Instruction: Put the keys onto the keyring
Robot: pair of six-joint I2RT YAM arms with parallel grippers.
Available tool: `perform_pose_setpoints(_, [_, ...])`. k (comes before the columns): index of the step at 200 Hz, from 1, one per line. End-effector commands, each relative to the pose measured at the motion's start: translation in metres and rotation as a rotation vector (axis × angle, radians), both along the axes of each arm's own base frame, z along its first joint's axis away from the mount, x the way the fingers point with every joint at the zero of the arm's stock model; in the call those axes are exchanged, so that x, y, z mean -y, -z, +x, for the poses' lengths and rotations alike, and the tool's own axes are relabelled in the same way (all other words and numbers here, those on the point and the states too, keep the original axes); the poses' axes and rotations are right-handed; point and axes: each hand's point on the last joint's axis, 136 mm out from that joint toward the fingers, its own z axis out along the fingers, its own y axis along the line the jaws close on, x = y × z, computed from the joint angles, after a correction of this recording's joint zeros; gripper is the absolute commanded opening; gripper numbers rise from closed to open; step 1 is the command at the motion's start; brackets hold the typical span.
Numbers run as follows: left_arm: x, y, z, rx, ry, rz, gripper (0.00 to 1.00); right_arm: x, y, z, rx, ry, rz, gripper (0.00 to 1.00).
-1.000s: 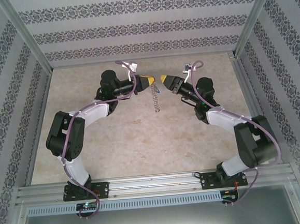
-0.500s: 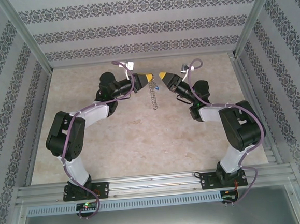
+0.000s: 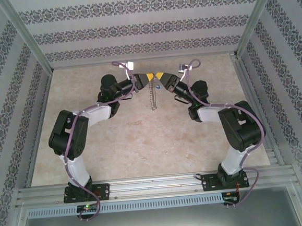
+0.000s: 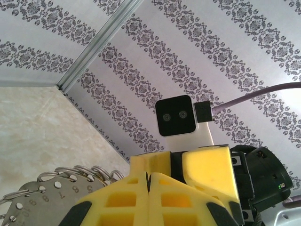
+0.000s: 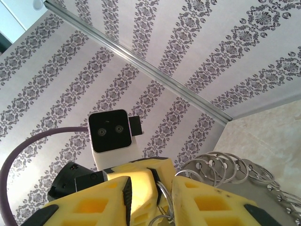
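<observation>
The keyring hangs as a limp dark strip from my left gripper, high at the back centre of the table. In the left wrist view it is a numbered metal plate with several wire rings, and the left gripper is shut on it. My right gripper meets the left one tip to tip. In the right wrist view the right gripper has its jaws apart. The left gripper's yellow tips and one wire ring sit in the gap, with more rings to the right. The keys are hidden.
Patterned walls with aluminium posts close in the beige table at the back and both sides. Each arm's wrist camera faces the other at close range. Purple cables loop off both wrists.
The right arm swung left and its gripper closed the distance to the left gripper, which shifted slightly back. The right jaws narrowed a little. The keyring still hangs from the left gripper.
</observation>
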Motion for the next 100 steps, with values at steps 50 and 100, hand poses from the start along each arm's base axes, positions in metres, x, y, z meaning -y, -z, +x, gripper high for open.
perform_pose_setpoints(50, [0.004, -0.025, -0.005, 0.085, 0.012, -0.049, 0.0, -0.013, -0.011, -0.003, 0.048, -0.039, 0.023, 0.3])
perform_pose_setpoints(100, [0.006, -0.024, -0.003, 0.08, 0.014, -0.045, 0.0, -0.018, -0.01, -0.005, 0.05, -0.059, 0.019, 0.27])
